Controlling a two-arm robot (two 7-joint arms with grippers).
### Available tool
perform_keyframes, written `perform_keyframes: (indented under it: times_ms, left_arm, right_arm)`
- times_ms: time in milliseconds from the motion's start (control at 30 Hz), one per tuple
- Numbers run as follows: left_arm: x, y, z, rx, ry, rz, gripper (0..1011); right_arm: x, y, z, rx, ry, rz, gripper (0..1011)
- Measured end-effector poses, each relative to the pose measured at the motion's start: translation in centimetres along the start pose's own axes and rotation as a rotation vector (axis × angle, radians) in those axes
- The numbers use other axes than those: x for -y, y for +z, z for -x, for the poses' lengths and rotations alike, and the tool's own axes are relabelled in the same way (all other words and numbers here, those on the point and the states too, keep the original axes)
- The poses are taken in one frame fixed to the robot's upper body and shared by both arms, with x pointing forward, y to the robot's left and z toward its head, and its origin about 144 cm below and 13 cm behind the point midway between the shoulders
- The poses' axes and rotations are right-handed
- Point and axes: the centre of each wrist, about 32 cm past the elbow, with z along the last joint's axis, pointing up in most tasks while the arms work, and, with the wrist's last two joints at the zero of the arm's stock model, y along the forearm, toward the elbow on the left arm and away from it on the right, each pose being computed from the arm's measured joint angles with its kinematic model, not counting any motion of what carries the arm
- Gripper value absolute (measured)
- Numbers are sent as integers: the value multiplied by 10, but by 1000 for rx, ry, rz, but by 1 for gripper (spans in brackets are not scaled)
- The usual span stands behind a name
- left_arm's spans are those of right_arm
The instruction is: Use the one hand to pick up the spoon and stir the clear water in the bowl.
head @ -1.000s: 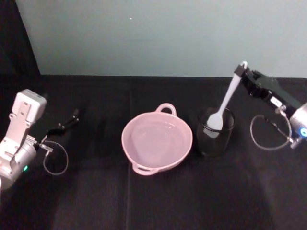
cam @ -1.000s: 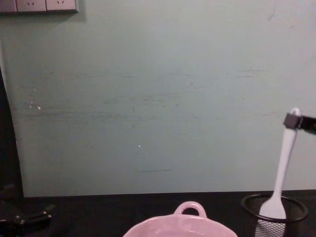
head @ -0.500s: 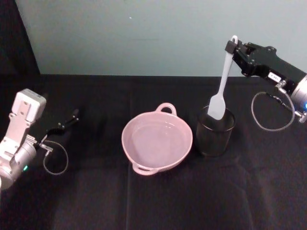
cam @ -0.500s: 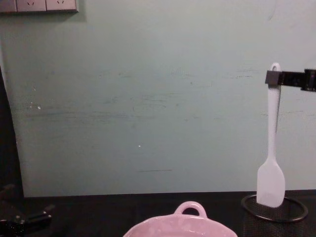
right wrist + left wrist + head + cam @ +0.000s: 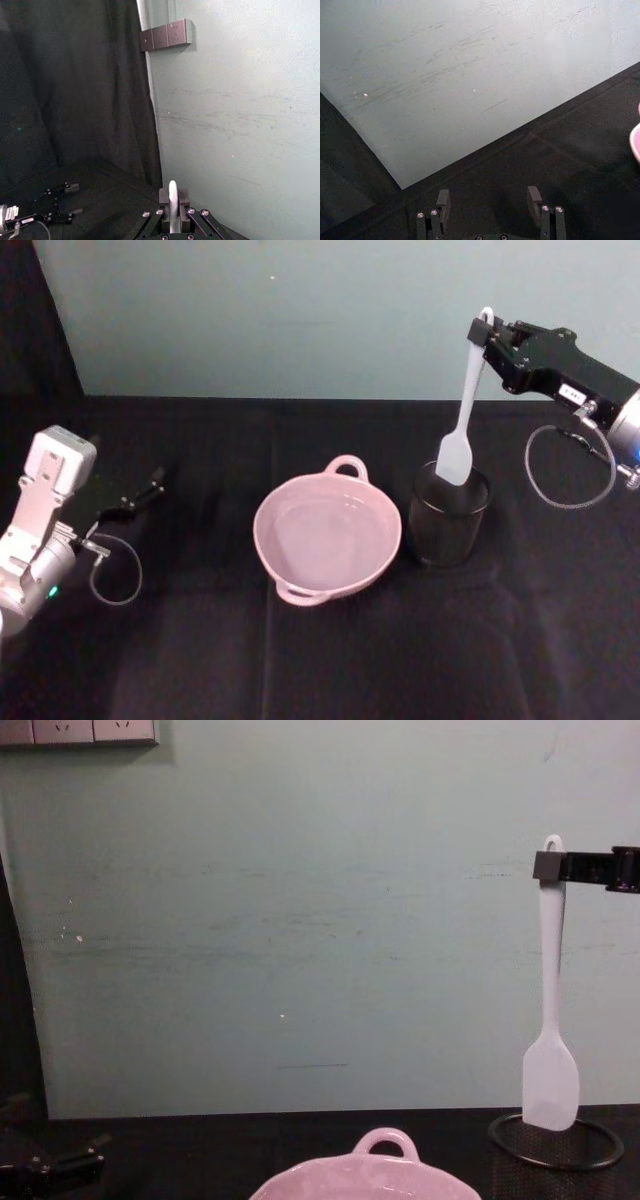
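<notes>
Chest view crops glossy pink bowl (image 5: pixel 350 1180). Right black gripper (image 5: pixel 482 333) clamps flat-bladed white plastic spoon (image 5: pixel 462 405); left gripper (image 5: pixel 488 196), parked left, fingers apart.

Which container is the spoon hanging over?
The black wire-mesh cup, right of the pink bowl; the right gripper holds the spoon with its blade over that cup.

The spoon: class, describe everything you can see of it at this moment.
The spoon is white, plastic-looking, with a long thin handle, a hole at its tip and a flat, spatula-like blade. It hangs almost upright, blade down, pinched near the handle's tip by the right gripper. The blade's end sits about level with the rim of the black mesh cup, over its opening. It is apart from the pink bowl.
</notes>
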Motion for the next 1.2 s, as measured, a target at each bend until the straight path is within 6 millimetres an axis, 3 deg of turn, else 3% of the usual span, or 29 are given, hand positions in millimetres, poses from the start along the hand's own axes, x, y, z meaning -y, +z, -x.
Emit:
perform_keyframes:
  times_ms: [633,967,1200]
  left_arm:
    - [0,0,0,0,0,0,1011]
    - [0,0,0,0,0,0,1011]
    - [0,0,0,0,0,0,1011]
  right_arm:
    - [-1,0,3,1,9,-8,110]
    - [-41,-1,26,21,145,-25,110]
    - [-62,-22,37,15,215,-11,111]
